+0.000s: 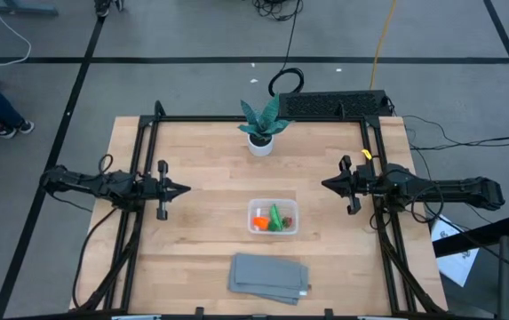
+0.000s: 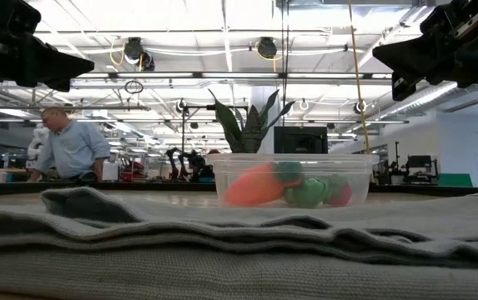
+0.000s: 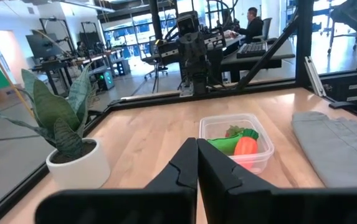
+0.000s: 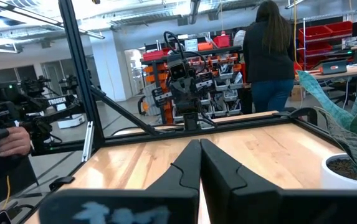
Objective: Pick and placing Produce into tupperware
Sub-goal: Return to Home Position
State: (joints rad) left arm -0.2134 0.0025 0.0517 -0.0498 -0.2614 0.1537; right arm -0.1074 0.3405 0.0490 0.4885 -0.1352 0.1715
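Note:
The clear tupperware [image 1: 274,217] stands on the table near its middle, a little toward the near edge. Inside it lie the orange carrot [image 1: 259,221], the green pod [image 1: 275,216] and a red piece [image 2: 339,193]; they also show in the left wrist view [image 3: 245,145]. My left gripper [image 1: 186,188] is shut and empty, held above the table at its left side. My right gripper [image 1: 325,185] is shut and empty, held above the table at its right side. Both point toward the table's middle.
A potted plant [image 1: 261,130] in a white pot stands at the far middle of the table. A folded grey cloth [image 1: 269,276] lies near the front edge, in front of the tupperware. People stand in the room beyond the table.

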